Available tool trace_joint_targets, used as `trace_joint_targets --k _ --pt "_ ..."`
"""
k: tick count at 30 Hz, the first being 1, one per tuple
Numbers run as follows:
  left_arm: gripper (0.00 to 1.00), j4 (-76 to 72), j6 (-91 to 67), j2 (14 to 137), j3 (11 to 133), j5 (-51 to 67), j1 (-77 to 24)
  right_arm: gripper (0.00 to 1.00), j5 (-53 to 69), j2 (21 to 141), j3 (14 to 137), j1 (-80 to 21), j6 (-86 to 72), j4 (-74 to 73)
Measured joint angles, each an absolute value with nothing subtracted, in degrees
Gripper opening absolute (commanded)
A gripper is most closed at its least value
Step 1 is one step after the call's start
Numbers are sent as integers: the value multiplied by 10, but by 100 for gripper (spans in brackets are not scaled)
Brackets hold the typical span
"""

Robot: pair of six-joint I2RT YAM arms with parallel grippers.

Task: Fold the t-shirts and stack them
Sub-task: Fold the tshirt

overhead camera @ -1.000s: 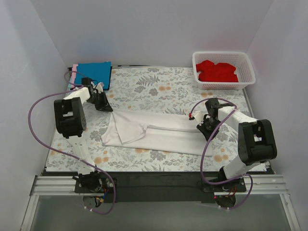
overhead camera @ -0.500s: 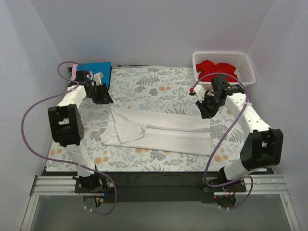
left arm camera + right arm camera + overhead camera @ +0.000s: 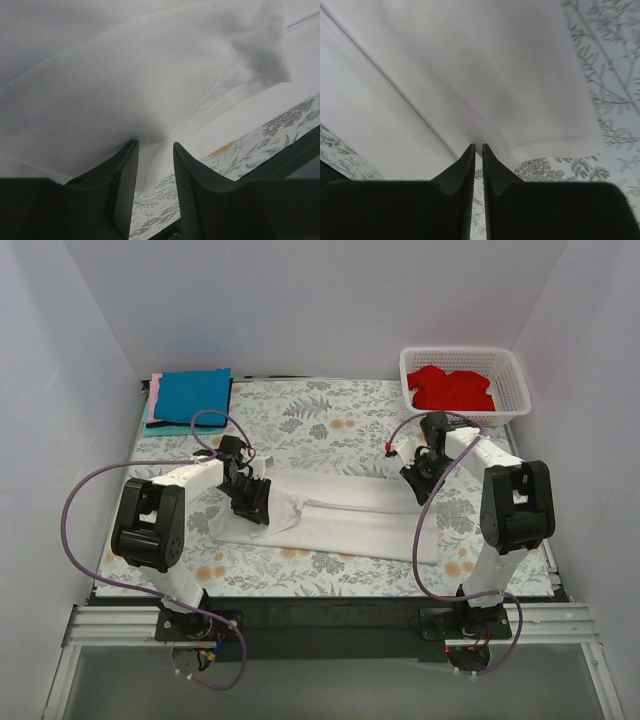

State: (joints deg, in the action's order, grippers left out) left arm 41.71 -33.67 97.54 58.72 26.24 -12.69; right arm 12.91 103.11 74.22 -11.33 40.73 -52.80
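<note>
View from above: white t-shirt [image 3: 350,522] lay long-axis left to right, left gripper [image 3: 252,502] on its left end, right gripper [image 3: 415,472] at its far right edge; basket [image 3: 510,366] far right held red t-shirt [image 3: 450,388]. Left wrist: jaws part-open astride a cloth ridge. Right wrist: jaws almost closed, empty, just above its edge.

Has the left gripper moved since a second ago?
Yes. In the top view the left gripper has swung away from the folded blue t-shirt, toward the near edge and rightward, onto the white t-shirt.
</note>
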Motion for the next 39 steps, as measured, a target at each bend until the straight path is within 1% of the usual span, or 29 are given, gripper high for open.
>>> trace_joint_targets --k 6,10,13,16,19,22,24,27,30,35,39 --pt "31 426 -341 990 582 230 -129 16 111 1021 642 -117 415 -505" --pt "30 452 -341 1044 646 228 -129 16 107 979 586 -131 417 -502" --pt "30 466 -334 1100 719 229 -129 17 106 946 546 -162 411 -499" --pt "29 488 -321 1179 839 231 -129 17 117 907 512 -227 400 -502" --pt "32 485 -303 1280 1007 229 -130 18 135 882 509 -314 384 -512" --pt "34 469 -294 1369 1168 216 -129 19 190 878 545 -370 375 -542" --pt "35 451 -295 1392 1219 208 -129 19 223 878 583 -380 373 -562" --pt "35 427 -305 1369 1209 206 -128 19 240 878 638 -378 372 -572" --pt "36 398 -320 1302 1129 217 -126 18 233 878 669 -368 372 -569" --pt "35 378 -352 1205 1027 248 -127 16 187 907 669 -340 372 -552" --pt "35 368 -375 1186 981 268 -129 16 154 962 653 -332 373 -518"
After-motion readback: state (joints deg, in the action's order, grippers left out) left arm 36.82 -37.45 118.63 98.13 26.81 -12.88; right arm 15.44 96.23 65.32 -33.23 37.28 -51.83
